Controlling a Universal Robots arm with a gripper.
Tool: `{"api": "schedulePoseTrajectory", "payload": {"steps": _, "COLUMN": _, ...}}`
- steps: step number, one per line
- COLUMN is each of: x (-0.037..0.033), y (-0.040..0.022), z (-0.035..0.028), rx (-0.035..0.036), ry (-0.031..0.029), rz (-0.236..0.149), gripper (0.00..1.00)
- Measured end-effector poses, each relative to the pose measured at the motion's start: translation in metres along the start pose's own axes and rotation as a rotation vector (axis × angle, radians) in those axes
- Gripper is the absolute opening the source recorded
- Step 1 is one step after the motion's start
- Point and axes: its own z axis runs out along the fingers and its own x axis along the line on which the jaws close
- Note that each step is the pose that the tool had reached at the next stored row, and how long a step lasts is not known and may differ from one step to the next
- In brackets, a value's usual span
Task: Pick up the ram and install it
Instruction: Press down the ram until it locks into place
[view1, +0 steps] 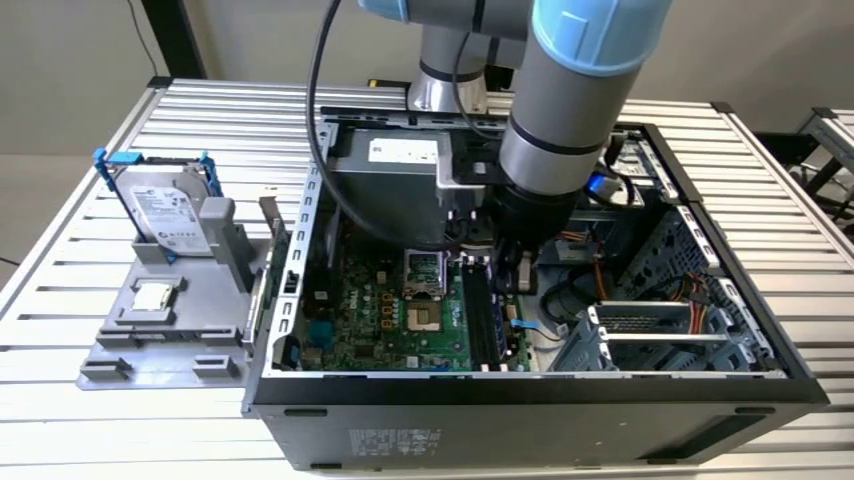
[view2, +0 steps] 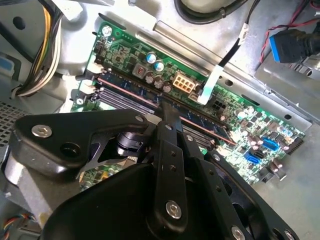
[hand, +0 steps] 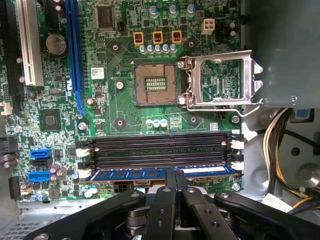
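The ram is a long thin stick with a blue face. It stands on edge in the outermost of the motherboard's memory slots, along the board's edge. In the second wrist view the ram runs slantwise across the green board. My gripper sits at the middle of the stick's length, its two black fingers pressed together on the top edge. In the second wrist view the gripper also meets the stick there. In the exterior view the gripper reaches down inside the open computer case.
The other memory slots are bare, and the processor socket lies open with its metal frame raised. Yellow and black cables hang beside the slots. Outside the case a grey stand holds a hard drive and a small square chip.
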Motion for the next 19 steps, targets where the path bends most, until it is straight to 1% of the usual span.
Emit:
{"api": "schedulePoseTrajectory", "payload": {"steps": 6, "x": 0.0034, "y": -0.0003, "z": 0.003, "rx": 0.0, "ry": 0.0, "rz": 0.0, "gripper": 0.0}}
{"api": "schedulePoseTrajectory", "payload": {"steps": 9, "x": 0.0035, "y": -0.0003, "z": 0.0032, "rx": -0.0001, "ry": 0.0001, "rz": 0.0, "gripper": 0.0}}
{"api": "schedulePoseTrajectory", "payload": {"steps": 13, "x": 0.0037, "y": -0.0003, "z": 0.01, "rx": -0.0002, "ry": 0.0003, "rz": 0.0, "gripper": 0.0}}
{"api": "schedulePoseTrajectory", "payload": {"steps": 15, "x": 0.0039, "y": -0.0003, "z": 0.0131, "rx": -0.0004, "ry": 0.0018, "rz": 0.0, "gripper": 0.0}}
{"api": "schedulePoseTrajectory", "payload": {"steps": 17, "x": 0.004, "y": -0.0003, "z": 0.0168, "rx": -0.0004, "ry": 0.0016, "rz": 0.0, "gripper": 0.0}}
{"api": "schedulePoseTrajectory", "payload": {"steps": 19, "x": 0.0037, "y": -0.0003, "z": 0.0178, "rx": -0.0005, "ry": 0.0026, "rz": 0.0, "gripper": 0.0}}
